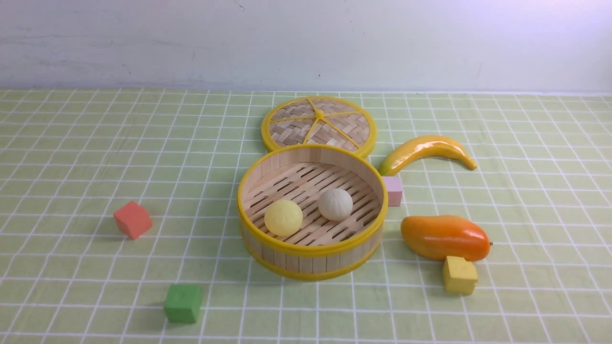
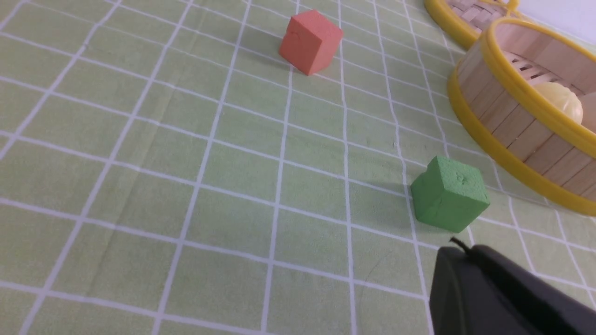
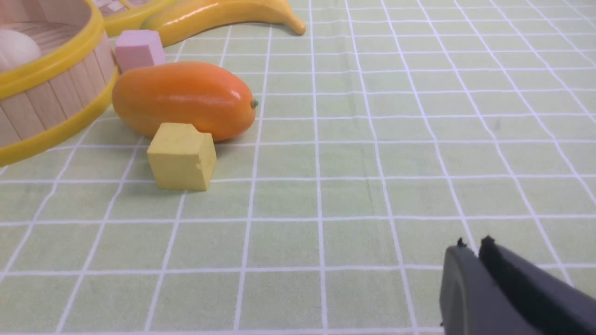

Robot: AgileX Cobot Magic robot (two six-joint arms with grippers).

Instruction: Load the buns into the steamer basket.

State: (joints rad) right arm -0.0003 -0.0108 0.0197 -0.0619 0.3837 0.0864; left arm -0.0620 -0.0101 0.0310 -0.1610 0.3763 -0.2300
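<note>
Inside the steamer basket (image 1: pixel 313 276), on its slatted floor, sit both buns: the pale yellow bun (image 1: pixel 283 218) toward the left and near side, and the off-white bun (image 1: pixel 335 204) to its right and a little farther back, the two apart. Behind the basket lies the woven lid (image 1: pixel 319 122), its near edge hidden by the basket's rim. A pink cube (image 1: pixel 393 191) is just beside the basket on the right, with a banana (image 1: pixel 428 147) behind it. Nearer on the right, a mango (image 1: pixel 444 236) lies with a yellow cube (image 1: pixel 460 275) right in front of it. Off to the basket's left are a red cube (image 1: pixel 133 220) and, closer to the camera, a green cube (image 1: pixel 183 303). The left gripper (image 2: pixel 458 246) is closed and empty over the checked cloth (image 2: pixel 233 186). The right gripper (image 3: pixel 474 246) holds nothing, its fingertips set slightly apart.
</note>
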